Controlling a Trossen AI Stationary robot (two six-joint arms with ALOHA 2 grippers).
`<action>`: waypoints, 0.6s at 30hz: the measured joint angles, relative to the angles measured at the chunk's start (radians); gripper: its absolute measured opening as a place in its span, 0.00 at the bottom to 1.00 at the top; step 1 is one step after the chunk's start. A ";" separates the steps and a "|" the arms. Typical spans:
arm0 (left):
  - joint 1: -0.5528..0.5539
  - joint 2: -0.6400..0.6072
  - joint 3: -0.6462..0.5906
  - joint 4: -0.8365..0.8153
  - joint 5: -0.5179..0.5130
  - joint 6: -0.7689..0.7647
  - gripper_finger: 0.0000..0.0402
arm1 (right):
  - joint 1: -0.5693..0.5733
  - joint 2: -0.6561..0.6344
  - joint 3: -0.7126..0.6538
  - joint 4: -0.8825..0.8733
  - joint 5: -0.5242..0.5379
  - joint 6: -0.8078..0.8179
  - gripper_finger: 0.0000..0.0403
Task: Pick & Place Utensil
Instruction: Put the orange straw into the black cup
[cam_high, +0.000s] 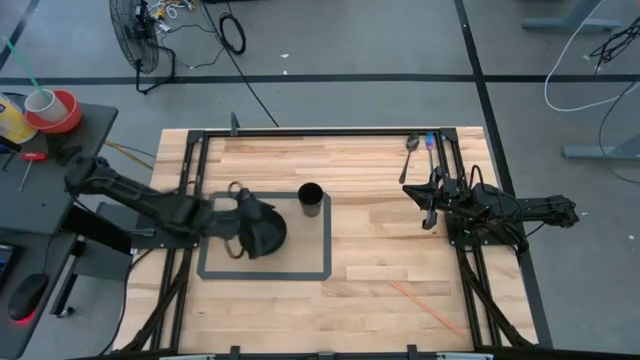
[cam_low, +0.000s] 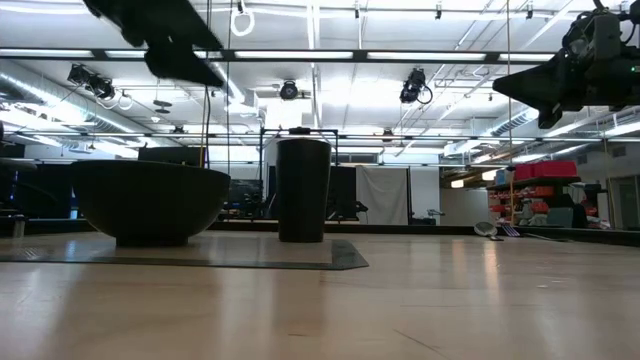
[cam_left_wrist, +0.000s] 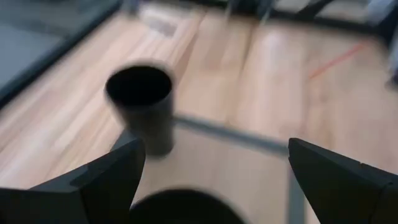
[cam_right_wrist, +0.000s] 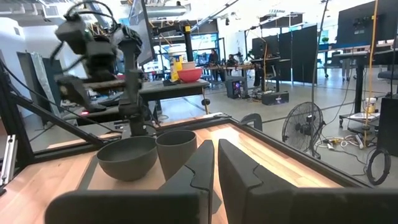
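A black cup (cam_high: 310, 198) stands upright on a grey-edged mat (cam_high: 265, 273), with a dark bowl (cam_high: 262, 230) on its base beside it. My left gripper (cam_left_wrist: 211, 168) hovers open above the bowl (cam_left_wrist: 180, 210), with the cup (cam_left_wrist: 140, 102) ahead of it. A spoon (cam_high: 410, 152) and a blue-handled utensil (cam_high: 428, 145) lie flat near the table's far right corner. My right gripper (cam_high: 427, 205) is shut and raised above the table's right side, just nearer than the utensils. In its wrist view (cam_right_wrist: 216, 168) it faces the bowl (cam_right_wrist: 127, 157) and cup (cam_right_wrist: 177, 149).
A thin orange stick (cam_high: 425, 305) lies on the wood toward the near right. Black frame rails (cam_high: 455, 170) run along the table's left, far and right sides. Bare wood lies between the mat and the right arm. In the low view the bowl (cam_low: 150, 200) and cup (cam_low: 303, 190) stand left of centre.
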 joint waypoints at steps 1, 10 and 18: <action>-0.028 -0.022 -0.021 0.042 -0.025 0.016 0.99 | 0.000 0.000 0.000 0.000 0.000 0.000 0.07; -0.220 -0.156 -0.199 0.371 -0.044 0.181 0.99 | 0.000 0.000 0.000 0.068 -0.002 0.026 0.07; -0.254 -0.161 -0.202 0.348 -0.025 0.167 0.99 | 0.000 0.001 0.000 0.297 0.033 0.065 0.07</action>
